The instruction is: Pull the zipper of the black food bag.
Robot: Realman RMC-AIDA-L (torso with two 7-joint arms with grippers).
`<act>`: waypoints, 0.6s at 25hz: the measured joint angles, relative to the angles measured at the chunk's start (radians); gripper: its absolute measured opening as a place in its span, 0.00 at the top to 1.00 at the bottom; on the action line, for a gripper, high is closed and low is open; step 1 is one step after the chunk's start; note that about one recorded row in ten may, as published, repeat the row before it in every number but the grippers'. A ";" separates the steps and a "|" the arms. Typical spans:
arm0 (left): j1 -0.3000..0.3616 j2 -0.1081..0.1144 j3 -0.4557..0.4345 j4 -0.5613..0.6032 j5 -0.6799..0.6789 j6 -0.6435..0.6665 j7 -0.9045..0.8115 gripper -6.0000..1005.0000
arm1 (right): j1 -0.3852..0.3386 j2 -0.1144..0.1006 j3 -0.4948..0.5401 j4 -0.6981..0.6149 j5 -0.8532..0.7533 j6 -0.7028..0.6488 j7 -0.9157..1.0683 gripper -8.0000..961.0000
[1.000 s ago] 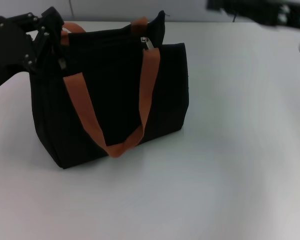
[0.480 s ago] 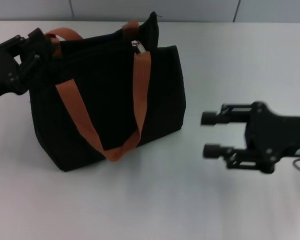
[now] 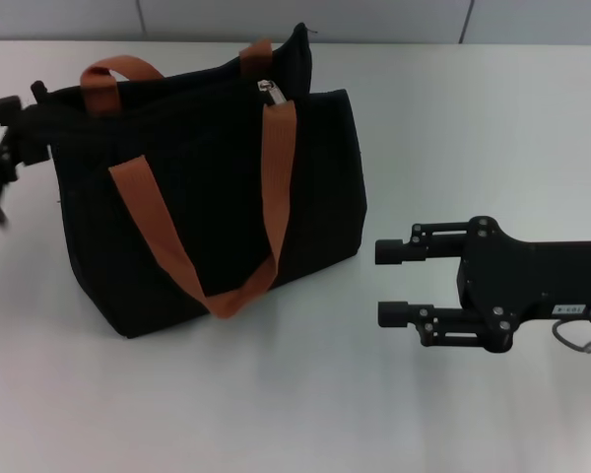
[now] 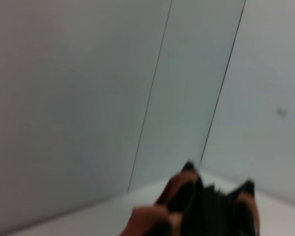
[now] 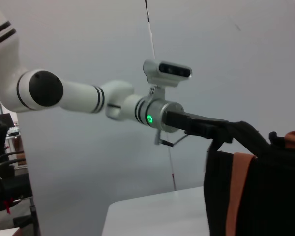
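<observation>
The black food bag stands upright on the white table, its orange-brown strap handles draped over its front. The silver zipper sits on the top zip track right of the bag's centre. My right gripper is open and empty, fingers pointing at the bag from its right, a hand's width away. My left gripper is at the bag's left end, close to its top corner. The right wrist view shows the bag with my left gripper reaching to its top edge. The left wrist view shows only the bag's top, blurred.
The white table stretches in front of and to the right of the bag. A grey panelled wall runs along the table's far edge. Chairs stand off the table in the right wrist view.
My left gripper has drawn back to the left, off the bag's top handle. My right gripper has come down and moved a little left toward the bag.
</observation>
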 joint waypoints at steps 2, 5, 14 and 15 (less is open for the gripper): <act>-0.007 0.015 0.000 0.035 0.047 0.021 -0.023 0.39 | 0.004 0.002 0.000 0.000 0.000 0.015 0.000 0.37; -0.006 0.019 -0.006 0.087 0.065 0.087 -0.023 0.32 | 0.012 0.003 0.000 0.015 0.002 0.040 0.000 0.36; 0.031 -0.053 0.022 0.083 -0.129 0.203 0.134 0.25 | 0.042 0.005 -0.009 0.073 0.000 0.072 -0.040 0.36; 0.031 -0.064 0.045 0.068 -0.138 0.202 0.160 0.25 | 0.042 0.005 -0.010 0.083 0.000 0.073 -0.053 0.36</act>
